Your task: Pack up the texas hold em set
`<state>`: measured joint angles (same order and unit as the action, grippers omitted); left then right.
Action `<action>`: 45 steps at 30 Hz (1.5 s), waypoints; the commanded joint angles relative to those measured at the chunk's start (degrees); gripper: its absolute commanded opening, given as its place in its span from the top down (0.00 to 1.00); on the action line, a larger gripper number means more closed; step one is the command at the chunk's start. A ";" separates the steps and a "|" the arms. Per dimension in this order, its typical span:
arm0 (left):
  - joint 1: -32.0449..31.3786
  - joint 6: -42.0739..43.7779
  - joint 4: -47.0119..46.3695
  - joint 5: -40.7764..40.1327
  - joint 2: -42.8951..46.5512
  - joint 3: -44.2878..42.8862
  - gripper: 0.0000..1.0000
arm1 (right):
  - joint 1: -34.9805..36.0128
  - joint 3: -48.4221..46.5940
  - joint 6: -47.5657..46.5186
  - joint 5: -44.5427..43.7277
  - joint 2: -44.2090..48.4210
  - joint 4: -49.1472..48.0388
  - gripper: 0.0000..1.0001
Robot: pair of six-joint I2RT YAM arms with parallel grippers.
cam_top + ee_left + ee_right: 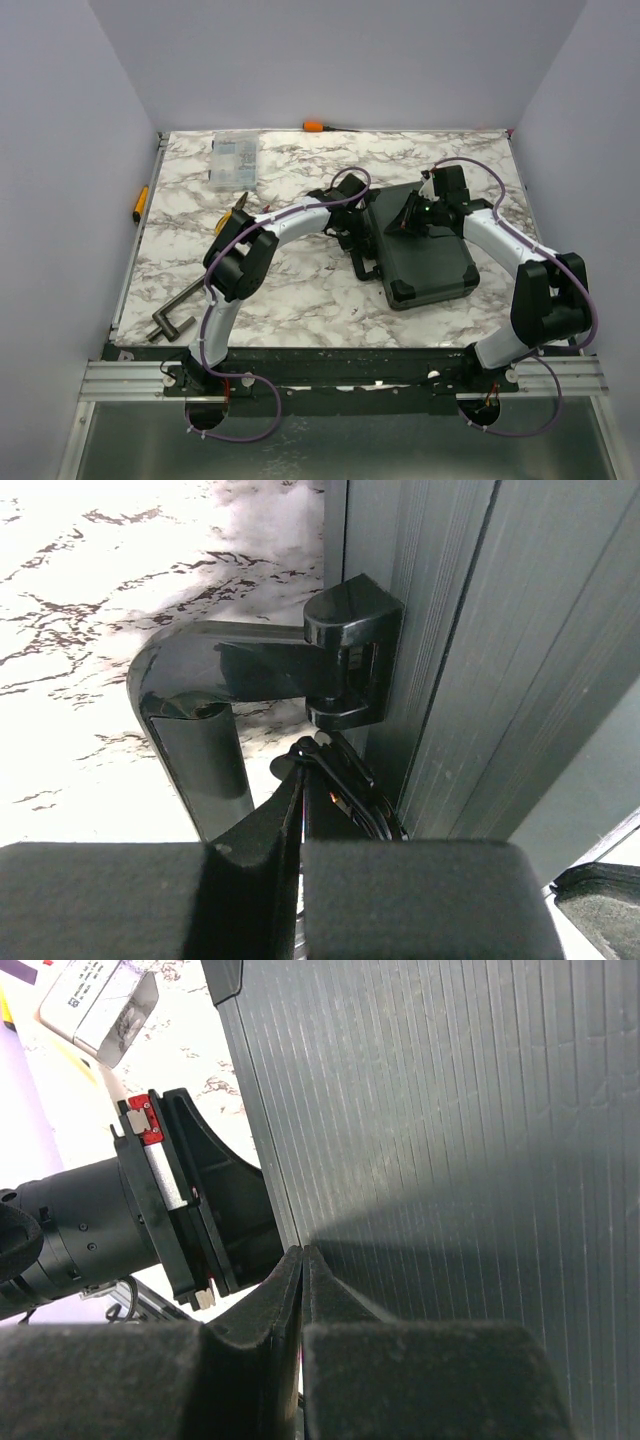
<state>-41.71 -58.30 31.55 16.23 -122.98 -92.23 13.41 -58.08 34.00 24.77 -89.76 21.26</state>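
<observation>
The black hard case [425, 255] lies closed on the marble table, right of centre. Its chips, cards, discs and dice are hidden. My left gripper [350, 235] is at the case's left side, by the handle [195, 730]. Its fingers are shut, with the tips [300, 772] against a latch [345, 780] just below the handle mount [350, 645]. My right gripper [410, 222] is shut and empty. Its tips [303, 1253] press on the ribbed lid [450, 1110] near its left edge. The left gripper also shows in the right wrist view [170, 1210].
A clear plastic parts box [232, 160] lies at the back left and also shows in the right wrist view [100, 1005]. An orange-handled screwdriver [320, 126] lies at the back edge. Yellow-handled pliers [232, 218] and a metal tool [172, 315] lie left of the left arm.
</observation>
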 commanded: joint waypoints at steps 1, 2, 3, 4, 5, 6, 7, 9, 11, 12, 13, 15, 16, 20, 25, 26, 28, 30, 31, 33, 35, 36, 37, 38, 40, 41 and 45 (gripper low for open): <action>-3.28 -1.22 -1.73 -5.73 -5.55 3.04 1.00 | 0.35 4.54 -4.42 -12.28 -6.60 16.09 0.95; -3.46 -0.62 -2.16 -6.44 -4.32 3.91 1.00 | 0.38 4.13 -4.15 -12.38 -6.33 16.30 0.95; -3.57 0.15 -2.69 -7.39 -2.81 4.80 1.00 | 0.36 3.85 -3.99 -12.51 -5.97 16.56 0.95; -3.55 0.96 -3.31 -8.17 -1.46 5.80 1.00 | 0.39 3.61 -3.71 -12.56 -5.56 16.77 0.95; -3.57 1.60 -3.85 -8.82 0.20 6.54 1.00 | 0.38 3.33 -3.40 -12.64 -4.97 16.93 0.95; -3.60 2.31 -4.16 -9.51 1.49 7.23 0.96 | 0.37 3.02 -3.20 -12.75 -4.38 17.10 0.95; -3.54 3.05 -4.46 -9.84 2.92 7.60 0.92 | 0.38 2.65 -3.00 -12.86 -3.71 17.27 0.95; -3.50 4.84 -4.48 -10.79 5.63 7.87 0.85 | 0.39 1.49 -2.80 -13.25 -2.54 17.65 0.95; -3.41 6.35 -4.48 -11.89 8.54 8.09 0.83 | 0.37 -0.05 -2.71 -13.47 -1.38 18.13 0.95; -3.40 7.04 -4.39 -12.24 9.89 8.26 0.82 | 0.39 -0.77 -2.58 -13.57 -0.82 18.46 0.95; -3.31 7.81 -4.42 -12.58 11.69 8.40 0.81 | 0.38 -1.80 -2.42 -13.63 -0.33 18.91 0.95; -3.41 8.96 -3.92 -13.37 15.05 8.68 0.80 | 0.34 -3.74 -2.21 -13.69 0.46 19.69 0.95; -3.32 9.36 -3.53 -13.77 17.04 8.98 0.79 | 0.34 -4.85 -2.04 -13.53 0.98 20.06 0.95; -3.29 11.25 -1.75 -15.78 24.81 10.27 0.78 | 0.32 -9.72 -1.83 -12.82 2.59 21.84 0.95; -3.42 14.05 -1.05 -18.91 35.01 13.46 0.70 | 0.34 -15.43 -2.09 -10.79 5.19 22.69 0.95; -3.44 14.69 -1.16 -19.62 37.05 14.48 0.68 | 0.39 -16.29 -2.09 -10.43 5.76 22.62 0.95; -3.47 15.92 -1.23 -21.03 41.51 16.21 0.64 | 0.37 -17.70 -2.24 -9.13 7.43 21.72 0.95; -3.50 17.24 -1.22 -22.39 45.69 18.22 0.61 | 0.39 -19.01 -2.43 -7.27 8.83 20.90 0.94; -3.54 17.68 -1.23 -23.03 47.90 19.05 0.59 | 0.36 -19.73 -2.68 -6.44 9.38 20.57 0.94; -3.45 19.08 -1.25 -23.98 51.85 20.80 0.56 | 0.38 -21.01 -2.80 -5.27 10.42 20.40 0.91; -3.40 20.20 -1.06 -24.44 55.38 22.43 0.53 | 0.34 -22.11 -3.03 -4.29 11.31 20.33 0.85; -3.42 20.62 -0.89 -24.49 57.24 23.24 0.52 | 0.32 -22.54 -2.99 -3.87 11.62 20.30 0.83; -3.45 21.14 -0.72 -24.50 58.78 23.90 0.51 | 0.31 -23.01 -3.06 -3.52 12.01 20.23 0.80; -3.46 21.53 -0.50 -24.56 60.57 24.70 0.50 | 0.37 -23.39 -3.15 -3.01 12.29 20.14 0.77; -3.41 22.29 -0.26 -24.87 64.03 26.44 0.48 | 0.34 -23.94 -3.25 -2.08 13.17 20.02 0.71; -3.43 22.56 -0.24 -25.10 65.72 27.47 0.48 | 0.38 -24.16 -3.36 -1.62 13.72 19.78 0.70; -3.42 24.64 0.00 -25.28 73.06 31.09 0.39 | 0.34 -24.79 -4.14 -0.36 16.17 18.88 0.60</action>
<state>-45.01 -37.30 30.22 -7.18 -55.77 -64.34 13.87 -80.66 31.35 21.26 -76.36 41.23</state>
